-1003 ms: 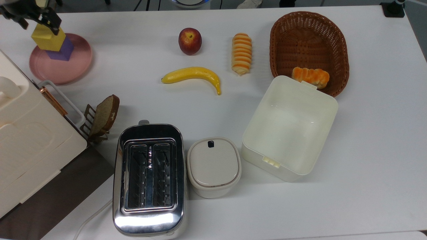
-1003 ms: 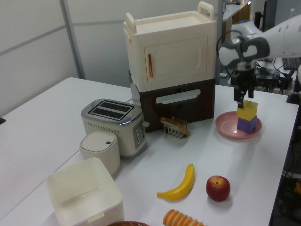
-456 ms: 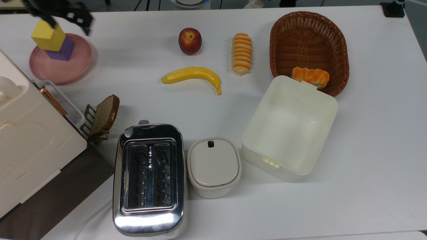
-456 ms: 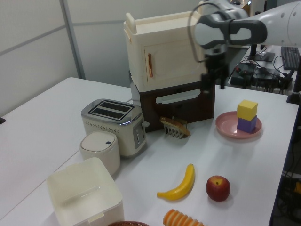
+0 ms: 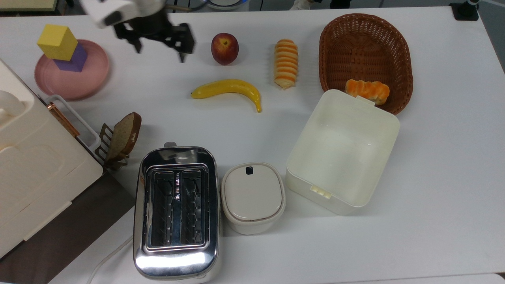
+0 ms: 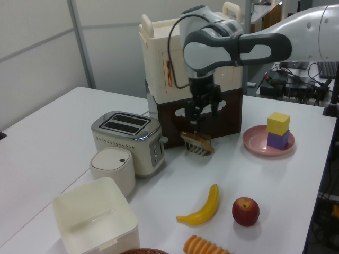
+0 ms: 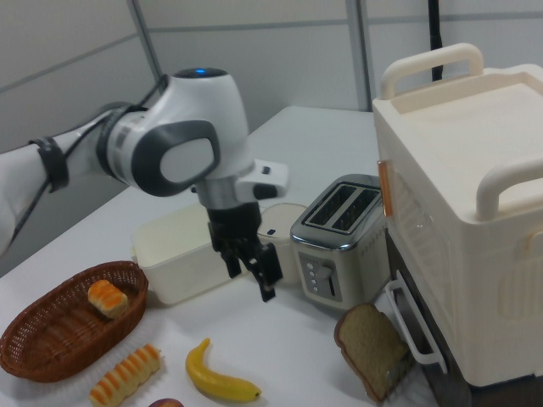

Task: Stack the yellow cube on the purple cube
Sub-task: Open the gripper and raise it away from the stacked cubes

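- Yellow cube (image 5: 57,36) sits on the purple cube (image 5: 75,59), on the pink plate (image 5: 85,83)
- Gripper (image 5: 159,43) empty, fingers spread, well apart from the stack
- Retreat high, clear of apple (image 5: 224,48); don't nudge the stack

Yellow cube (image 5: 57,36) sits atop purple cube (image 5: 73,59), slightly offset, twisted; both matte, on pink plate (image 5: 83,83).

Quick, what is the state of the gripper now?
Gripper: open, holding nothing; the yellow cube sits on the purple cube.
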Controlling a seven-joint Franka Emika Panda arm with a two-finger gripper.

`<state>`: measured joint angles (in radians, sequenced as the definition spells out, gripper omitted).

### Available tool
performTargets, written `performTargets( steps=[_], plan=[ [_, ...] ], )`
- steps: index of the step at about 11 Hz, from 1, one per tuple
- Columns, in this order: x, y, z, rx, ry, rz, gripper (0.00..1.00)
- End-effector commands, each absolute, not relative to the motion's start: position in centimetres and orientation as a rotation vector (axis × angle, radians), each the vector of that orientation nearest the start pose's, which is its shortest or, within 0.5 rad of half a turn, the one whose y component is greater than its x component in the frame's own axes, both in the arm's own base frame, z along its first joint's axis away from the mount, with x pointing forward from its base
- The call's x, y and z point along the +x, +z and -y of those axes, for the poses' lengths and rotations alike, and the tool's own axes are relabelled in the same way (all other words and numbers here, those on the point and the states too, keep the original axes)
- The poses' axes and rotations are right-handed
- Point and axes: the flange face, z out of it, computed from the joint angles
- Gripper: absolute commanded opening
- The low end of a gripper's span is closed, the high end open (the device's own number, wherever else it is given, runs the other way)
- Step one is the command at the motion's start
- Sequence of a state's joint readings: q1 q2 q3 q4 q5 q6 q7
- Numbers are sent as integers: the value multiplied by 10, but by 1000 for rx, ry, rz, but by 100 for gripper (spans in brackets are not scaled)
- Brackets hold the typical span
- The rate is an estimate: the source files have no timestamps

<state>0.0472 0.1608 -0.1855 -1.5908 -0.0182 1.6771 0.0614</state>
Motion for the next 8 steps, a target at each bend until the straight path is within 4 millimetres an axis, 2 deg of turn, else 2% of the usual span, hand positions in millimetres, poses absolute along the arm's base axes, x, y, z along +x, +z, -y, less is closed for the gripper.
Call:
performTargets(
  steps=[1, 5, 8],
  plan=[
    [588, 548, 58, -3177, 121, -274, 100],
    [593, 548, 68, -3178, 71, -300, 100],
    [591, 551, 68, -3169, 75, -306, 100]
  ],
)
